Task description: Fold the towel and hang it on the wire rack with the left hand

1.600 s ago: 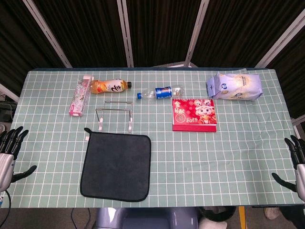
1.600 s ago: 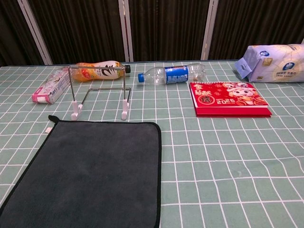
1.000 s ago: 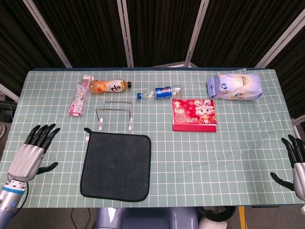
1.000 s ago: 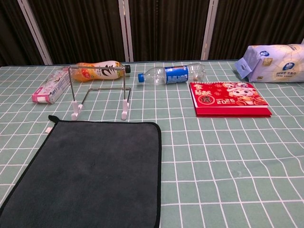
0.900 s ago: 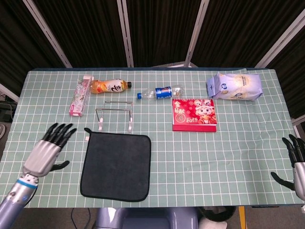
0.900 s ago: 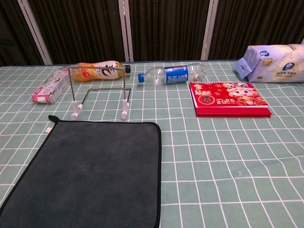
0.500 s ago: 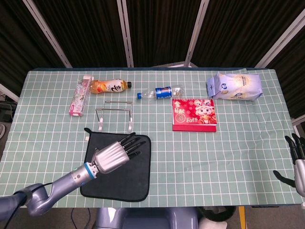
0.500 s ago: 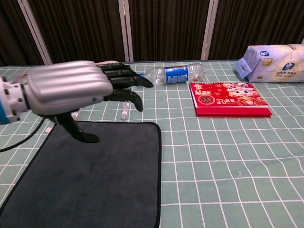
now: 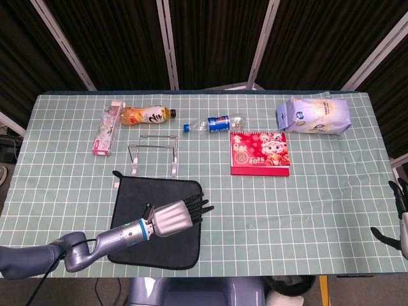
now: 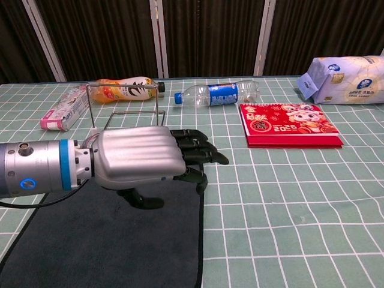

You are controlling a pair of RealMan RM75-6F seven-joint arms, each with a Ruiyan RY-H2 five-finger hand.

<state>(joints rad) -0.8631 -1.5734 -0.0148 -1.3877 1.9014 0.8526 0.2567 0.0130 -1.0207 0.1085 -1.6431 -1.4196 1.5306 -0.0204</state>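
Now left hand (image 9: 173, 218) over the towel (image 9: 137, 204) right edge — fingers spread, empty; contact unclear. Right hand (image 9: 400, 220) spread, far right.

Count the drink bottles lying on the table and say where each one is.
2. The orange bottle lies at the back left, behind the wire rack; the clear bottle with a blue label lies right of it, behind the red calendar.

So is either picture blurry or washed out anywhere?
Head view: even light, sharp, no glare; the right hand is cut off by the frame edge. Chest view: the left hand looms large and close over the towel, with soft highlights on its shell.
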